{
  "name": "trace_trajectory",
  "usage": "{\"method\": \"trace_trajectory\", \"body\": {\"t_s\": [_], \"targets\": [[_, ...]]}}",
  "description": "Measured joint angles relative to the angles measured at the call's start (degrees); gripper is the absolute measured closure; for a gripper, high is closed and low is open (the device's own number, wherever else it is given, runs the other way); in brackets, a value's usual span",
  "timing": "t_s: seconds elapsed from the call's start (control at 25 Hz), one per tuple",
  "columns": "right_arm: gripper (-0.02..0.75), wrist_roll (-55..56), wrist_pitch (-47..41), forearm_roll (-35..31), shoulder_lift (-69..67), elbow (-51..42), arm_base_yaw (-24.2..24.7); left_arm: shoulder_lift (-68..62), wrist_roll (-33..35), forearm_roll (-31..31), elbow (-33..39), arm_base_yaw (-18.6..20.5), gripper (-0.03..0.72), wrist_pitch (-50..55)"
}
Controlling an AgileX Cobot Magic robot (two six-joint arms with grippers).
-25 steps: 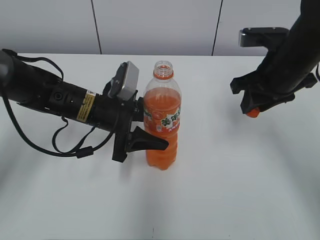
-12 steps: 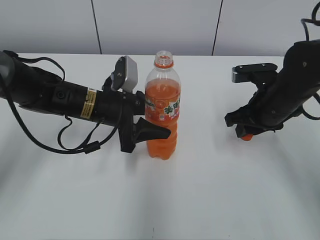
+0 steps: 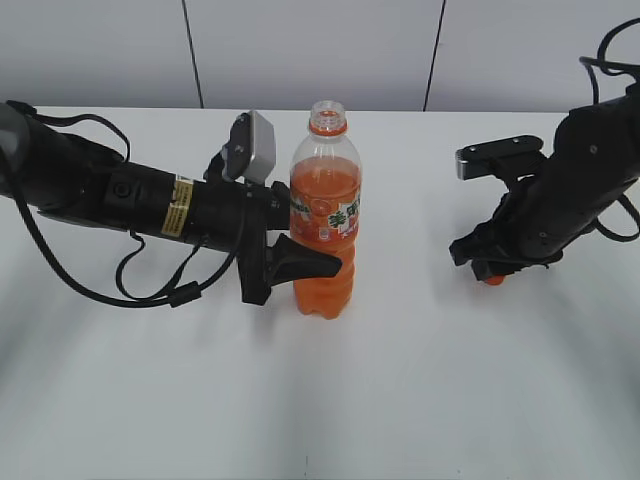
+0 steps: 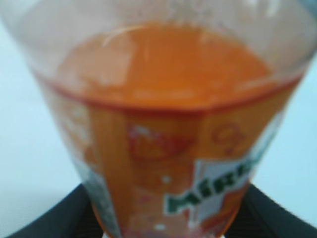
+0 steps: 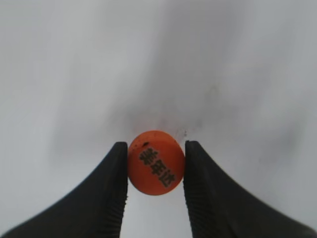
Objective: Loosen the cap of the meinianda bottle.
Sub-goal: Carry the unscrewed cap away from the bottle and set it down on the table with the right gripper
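Orange cap (image 5: 156,169) lower, nearer table (image 3: 400,400).

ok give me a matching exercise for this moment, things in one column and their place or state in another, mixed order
Things:
1. cap
2. meinianda bottle
3. left gripper
4. table

Places or states:
A. upright, mouth open, no lid on
B. white, bare in the foreground
C. clamped around the bottle's lower body
D. pinched between the right gripper's fingers, low over the table

Pairs: 1-D, 2-A, 3-C, 4-B
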State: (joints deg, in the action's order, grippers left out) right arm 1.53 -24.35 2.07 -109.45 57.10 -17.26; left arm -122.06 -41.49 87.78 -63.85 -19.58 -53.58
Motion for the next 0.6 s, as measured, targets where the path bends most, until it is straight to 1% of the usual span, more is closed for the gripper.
{"method": "trace_trajectory", "body": {"t_s": [0.12, 0.48, 0.56, 0.6], "targets": [[0.475, 0.0, 1.5, 0.1, -0.9, 0.0, 0.0, 0.0, 0.0, 0.0, 0.0, 0.0, 0.291, 0.0], [0.472, 0.0, 1.9, 0.1, -2.1, 0.0, 0.0, 0.0, 0.0, -0.1, 0.0, 0.0, 0.291, 0.0], [0.446, -0.1, 1.4, 0.1, -2.1, 0.0, 0.0, 0.0, 0.0, -0.1, 0.0, 0.0, 0.291, 0.0], [0.412, -0.2, 1.1, 0.1, -2.1, 0.0, 0.0, 0.0, 0.0, -0.1, 0.0, 0.0, 0.291, 0.0]]}}
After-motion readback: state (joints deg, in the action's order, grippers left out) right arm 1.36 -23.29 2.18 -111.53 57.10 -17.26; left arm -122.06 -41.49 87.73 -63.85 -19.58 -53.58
